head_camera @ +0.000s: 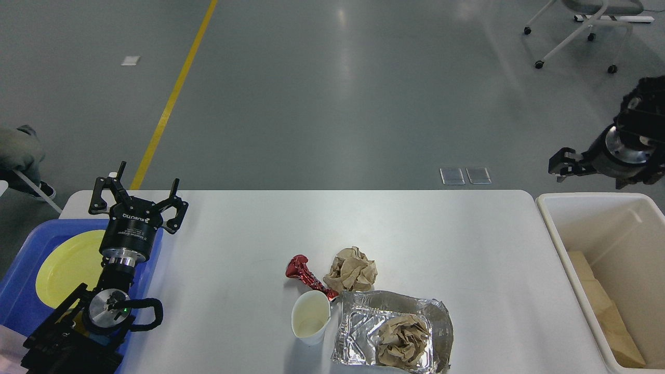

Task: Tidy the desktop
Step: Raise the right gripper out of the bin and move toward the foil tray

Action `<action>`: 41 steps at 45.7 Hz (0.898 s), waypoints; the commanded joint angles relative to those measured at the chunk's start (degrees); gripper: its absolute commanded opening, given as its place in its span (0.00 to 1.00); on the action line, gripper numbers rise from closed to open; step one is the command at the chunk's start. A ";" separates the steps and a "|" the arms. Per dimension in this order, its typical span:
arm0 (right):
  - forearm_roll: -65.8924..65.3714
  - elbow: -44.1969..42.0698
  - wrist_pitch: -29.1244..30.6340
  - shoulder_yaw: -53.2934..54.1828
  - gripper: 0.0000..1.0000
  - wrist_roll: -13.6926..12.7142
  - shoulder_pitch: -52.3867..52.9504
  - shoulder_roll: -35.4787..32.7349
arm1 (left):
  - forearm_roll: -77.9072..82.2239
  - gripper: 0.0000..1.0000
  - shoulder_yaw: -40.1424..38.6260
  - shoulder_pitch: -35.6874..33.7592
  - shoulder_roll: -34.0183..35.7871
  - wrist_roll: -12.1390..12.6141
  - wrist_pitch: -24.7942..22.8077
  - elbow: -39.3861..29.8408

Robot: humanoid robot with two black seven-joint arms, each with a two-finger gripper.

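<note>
The white desktop holds a red foil wrapper, a crumpled brown paper ball, a white paper cup and a foil tray with another crumpled brown paper in it, all near the front middle. My left gripper is open and empty, upright over the desktop's left end beside the blue tray. My right gripper hangs in the air above the far rim of the cream bin, empty; it is dark and side-on, so its jaws are unclear.
A blue tray with a yellow plate sits at the left end. A cream bin at the right end holds flat brown paper. A wheeled chair stands on the floor far right.
</note>
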 commanded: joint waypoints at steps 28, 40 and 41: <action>24.47 36.41 14.75 -3.84 1.00 0.43 44.69 8.81 | -0.01 0.99 0.01 0.09 0.00 -0.09 0.00 0.00; 26.84 37.20 14.75 -4.28 1.00 0.43 46.89 9.69 | -0.01 0.99 0.01 0.01 0.00 0.00 0.00 0.00; 26.84 37.20 14.75 -4.37 1.00 0.43 46.89 9.69 | -0.01 0.99 0.01 0.09 0.00 0.00 0.00 0.00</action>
